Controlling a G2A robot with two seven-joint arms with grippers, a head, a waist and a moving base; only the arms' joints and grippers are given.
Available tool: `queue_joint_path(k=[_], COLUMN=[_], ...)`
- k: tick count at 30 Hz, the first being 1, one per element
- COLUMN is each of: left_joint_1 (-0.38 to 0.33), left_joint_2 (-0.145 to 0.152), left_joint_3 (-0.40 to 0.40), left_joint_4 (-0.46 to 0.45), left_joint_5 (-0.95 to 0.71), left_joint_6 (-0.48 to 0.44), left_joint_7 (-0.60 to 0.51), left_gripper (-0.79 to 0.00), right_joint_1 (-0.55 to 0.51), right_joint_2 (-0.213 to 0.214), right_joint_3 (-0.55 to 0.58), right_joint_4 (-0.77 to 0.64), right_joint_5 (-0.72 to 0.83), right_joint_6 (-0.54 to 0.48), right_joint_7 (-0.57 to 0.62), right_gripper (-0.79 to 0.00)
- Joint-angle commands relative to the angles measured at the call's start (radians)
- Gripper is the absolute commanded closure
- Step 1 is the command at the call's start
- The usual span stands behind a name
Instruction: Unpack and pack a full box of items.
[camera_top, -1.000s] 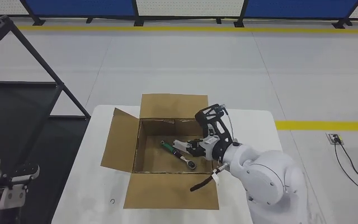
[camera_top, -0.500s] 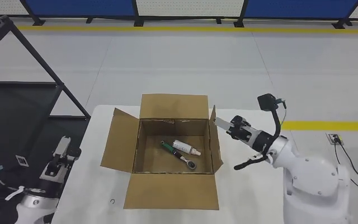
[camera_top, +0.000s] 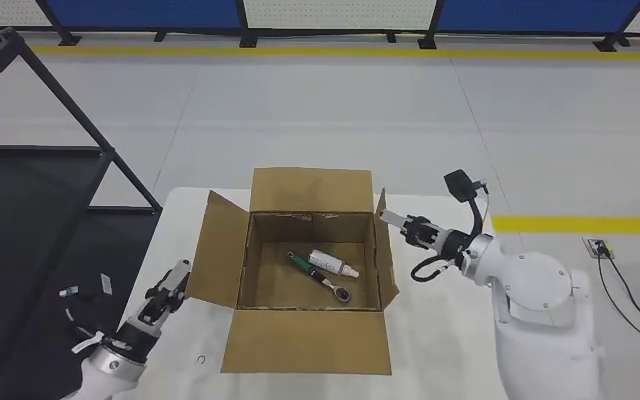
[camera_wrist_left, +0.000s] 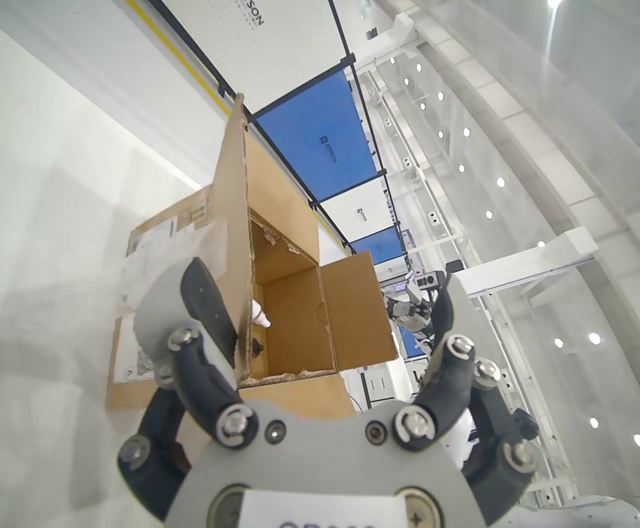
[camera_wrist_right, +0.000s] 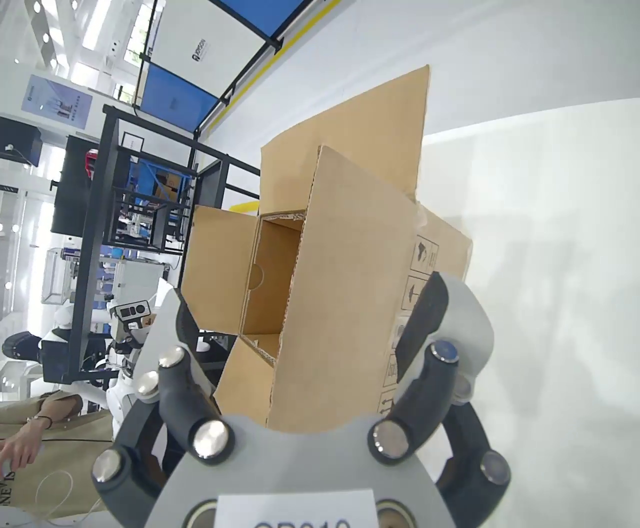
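The right tool (camera_wrist_right: 307, 300) is spread wide, its fingers (camera_wrist_right: 430, 320) on either side of the upright right flap (camera_wrist_right: 350, 280) of the cardboard box (camera_top: 305, 342), not pinching it. The left tool (camera_wrist_left: 322, 285) is likewise spread at the left flap (camera_wrist_left: 235, 225). One pad (camera_wrist_left: 207, 300) seems to touch the cardboard, though that is hard to tell. The box sits on the white surface (camera_top: 450, 340). Inside it lie a green-handled ratchet (camera_top: 322, 279) and a white bottle (camera_top: 332, 263), side by side.
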Motion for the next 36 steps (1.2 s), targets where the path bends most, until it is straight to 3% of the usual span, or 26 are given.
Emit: queue_joint_path(k=[1, 9, 16, 25, 36], left_joint_1=[0.004, 0.002, -0.046, -0.106, -0.131], left_joint_2=[0.0, 0.001, 0.0, -0.001, 0.0], left_joint_3=[0.012, 0.093, 0.208, 0.314, 0.367], left_joint_4=[-0.011, -0.059, -0.034, 0.014, 0.054], left_joint_5=[0.002, 0.041, 0.132, 0.203, 0.243], left_joint_6=[0.0, 0.016, 0.047, 0.086, 0.107], left_joint_7=[0.004, 0.003, 0.009, 0.011, 0.02], left_gripper=[-0.785, -0.785, -0.785, -0.785, -0.785], right_joint_1=[0.013, 0.071, 0.122, 0.146, 0.179], right_joint_2=[0.002, 0.009, 0.009, 0.013, 0.02], right_joint_3=[-0.011, -0.068, -0.13, -0.2, -0.268], right_joint_4=[0.023, 0.116, 0.234, 0.364, 0.459], right_joint_5=[0.025, 0.182, 0.312, 0.338, 0.343], right_joint_6=[-0.013, -0.078, -0.107, -0.131, -0.16], right_joint_7=[0.001, 0.029, 0.012, -0.045, -0.079], right_gripper=[-0.785, -0.785, -0.785, -0.785, -0.785])
